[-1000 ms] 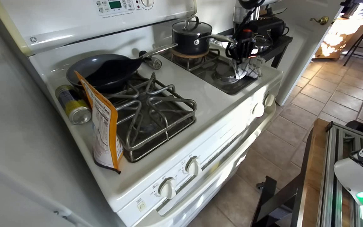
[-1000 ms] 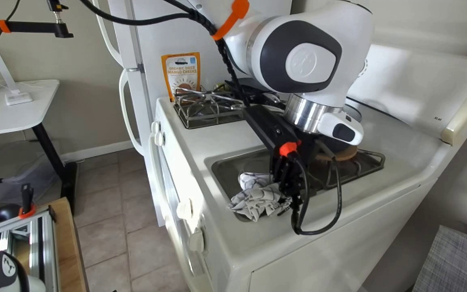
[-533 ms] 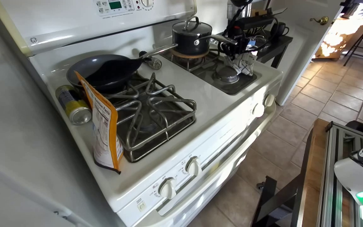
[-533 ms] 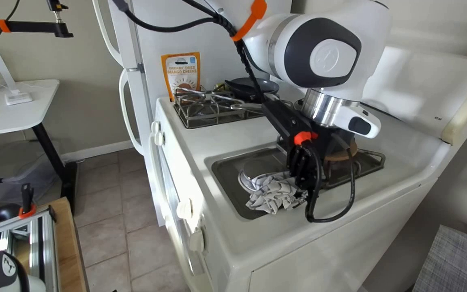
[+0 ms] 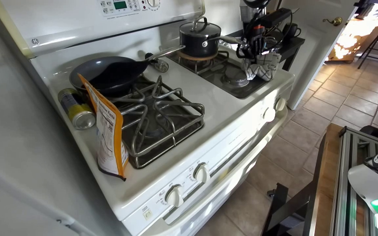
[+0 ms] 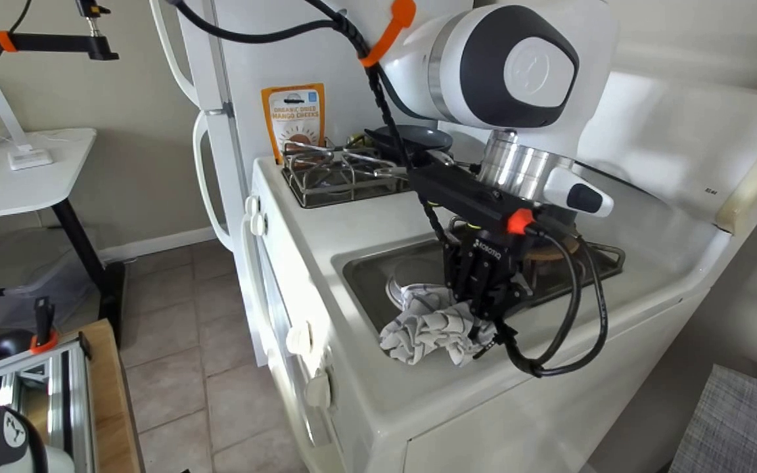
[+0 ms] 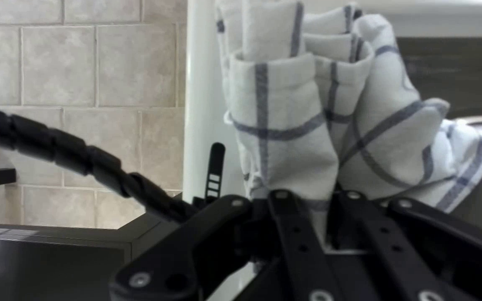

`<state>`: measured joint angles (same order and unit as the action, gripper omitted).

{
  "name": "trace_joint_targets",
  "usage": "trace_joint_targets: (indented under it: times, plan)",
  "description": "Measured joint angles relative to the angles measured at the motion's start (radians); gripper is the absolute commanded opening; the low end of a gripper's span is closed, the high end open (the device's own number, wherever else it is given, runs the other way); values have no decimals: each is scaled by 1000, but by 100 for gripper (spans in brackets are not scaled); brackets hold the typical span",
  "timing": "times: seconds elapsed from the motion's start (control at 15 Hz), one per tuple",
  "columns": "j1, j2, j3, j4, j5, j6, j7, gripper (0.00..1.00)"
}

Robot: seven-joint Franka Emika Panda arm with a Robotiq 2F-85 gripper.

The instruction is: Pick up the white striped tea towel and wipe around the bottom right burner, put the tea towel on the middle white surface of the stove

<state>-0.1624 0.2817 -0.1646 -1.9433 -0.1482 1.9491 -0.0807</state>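
1. While the arm (image 6: 516, 72) bends over the right half of the stove (image 6: 411, 394), the gripper (image 7: 316, 205) has hold of the towel (image 6: 431, 332), its jaws drawn in on a bunch of cloth.
2. The towel — white, with dark crossing stripes — spreads from the jaws in loose folds; in the wrist view, one corner fans out to the right.
3. In an exterior view it hangs just right of the near right burner (image 5: 236, 77), partly over the dark well (image 5: 241, 92) around that burner. Whether cloth and burner touch, I cannot tell.
4. The middle white surface (image 5: 215, 95) lies left of the well, with the near left grate (image 5: 173, 133) on its other side.
5. A lidded pot (image 5: 200, 42) sits at the far right, its long handle pointing right.
6. A pan (image 5: 110, 75) sits at the far left, its handle pointing right, toward the pot; a small jar (image 5: 161, 66) lies partly under that handle.
7. Along the left edge a can (image 5: 77, 111) lies on its side; nearer, a bag (image 5: 108, 137) with orange trim stands upright beside the grate.
8. On the front panel (image 5: 235, 141), two knobs (image 5: 175, 196) sit toward the left and two toward the right.
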Motion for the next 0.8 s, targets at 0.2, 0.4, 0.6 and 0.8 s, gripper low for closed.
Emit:
trace_joint_targets:
  times: [0.2,0.4,0.6,0.8]
  plan:
    - [-12,-52,-14,-70,-68,-23,-60,4]
    - [-25,-98,-29,-140,-118,-33,-96,4]
    - [-32,-117,-30,-162,-104,-23,-66,4]
    - [-40,-130,-34,-160,-95,-1,-23,4]
